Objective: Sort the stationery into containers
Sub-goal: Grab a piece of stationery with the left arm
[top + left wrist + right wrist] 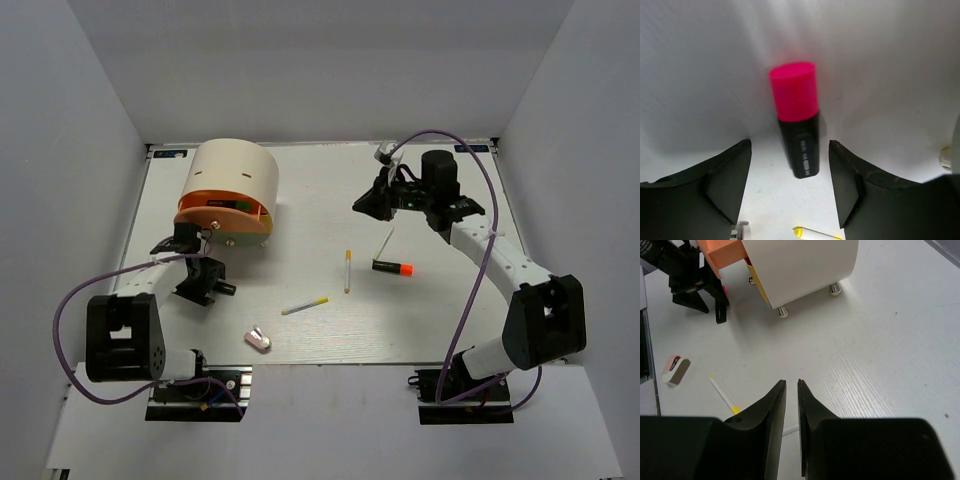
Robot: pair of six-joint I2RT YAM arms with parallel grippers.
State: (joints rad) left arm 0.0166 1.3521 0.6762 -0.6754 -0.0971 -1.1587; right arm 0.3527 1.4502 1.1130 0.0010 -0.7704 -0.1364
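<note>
The cream container [232,182] with an orange face stands at the back left; it also shows in the right wrist view [800,265]. My left gripper [205,283] hangs just in front of it, open. In the left wrist view a black marker with a pink cap [797,120] lies on the table, its black end between the spread fingers [789,144], untouched. My right gripper [368,204] is at the back right, shut and empty [791,383]. An orange-capped marker [393,267], two white-and-yellow pens [347,270] [305,305] and a pink-white stapler [258,340] lie loose.
A thin white stick [385,243] lies beside the orange-capped marker. The container rests on small metal knobs [783,312]. A pen [724,394] and the stapler [676,369] show left of my right fingers. White walls enclose the table on three sides.
</note>
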